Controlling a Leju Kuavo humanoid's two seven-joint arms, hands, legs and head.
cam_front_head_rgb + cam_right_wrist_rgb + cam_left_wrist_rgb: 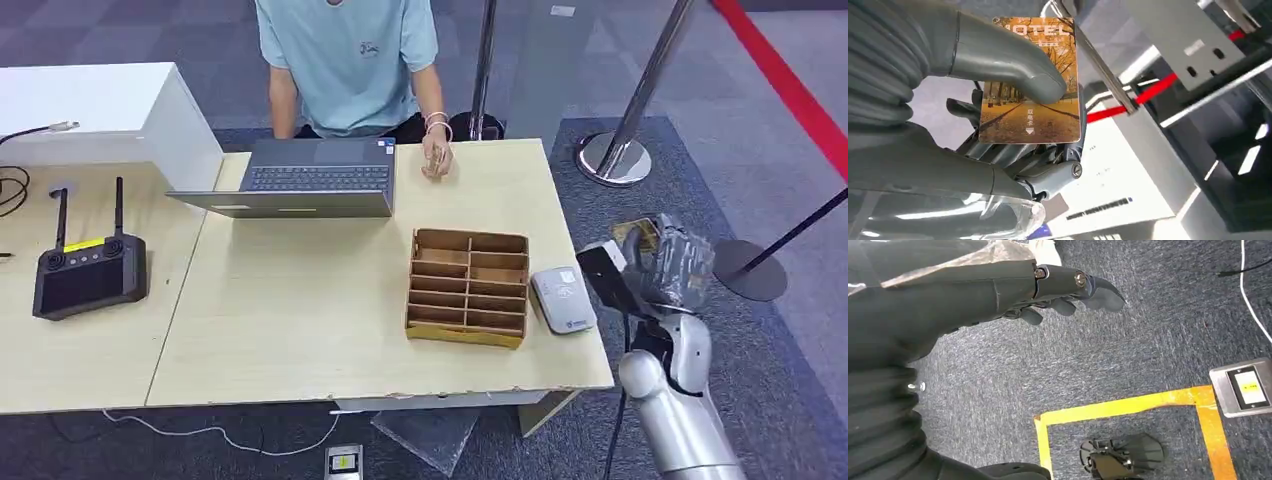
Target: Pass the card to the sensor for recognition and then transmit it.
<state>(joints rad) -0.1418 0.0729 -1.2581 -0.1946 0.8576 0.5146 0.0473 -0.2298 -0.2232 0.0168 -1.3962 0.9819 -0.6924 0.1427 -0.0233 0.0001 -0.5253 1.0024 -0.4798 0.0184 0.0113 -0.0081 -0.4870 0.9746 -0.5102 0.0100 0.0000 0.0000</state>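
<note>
1. Card (1030, 95), printed with an autumn avenue and the word HOTEL, sits in the right hand (1013, 115); the thick grey thumb presses on its printed face and the darker fingers back it from behind.
2. In the head view the right hand (668, 262) is raised off the right end of the worktop (300, 330), over the carpet, with an edge of the card (636, 236) showing at its far side.
3. Sensor (563, 299), a small grey reader with a wave symbol on top, lies flat on the worktop near its right edge, just beside the cardboard tray (468, 287) and apart from the right hand.
4. The cardboard tray is split into rows of compartments.
5. The left hand (1058, 292) hangs over dark carpet (1128, 355) with its fingers loosely extended and nothing in its grasp.
6. A laptop (305, 178) stands open at the far side of the worktop, and a person in a light blue shirt (345, 60) sits behind it, one hand (436, 160) resting on the wood.
7. A black controller with two antennas (88, 270) lies on the neighbouring worktop to the left.
8. Yellow floor tape (1128, 405) and a metal floor box (1245, 387) show beneath the left hand.
</note>
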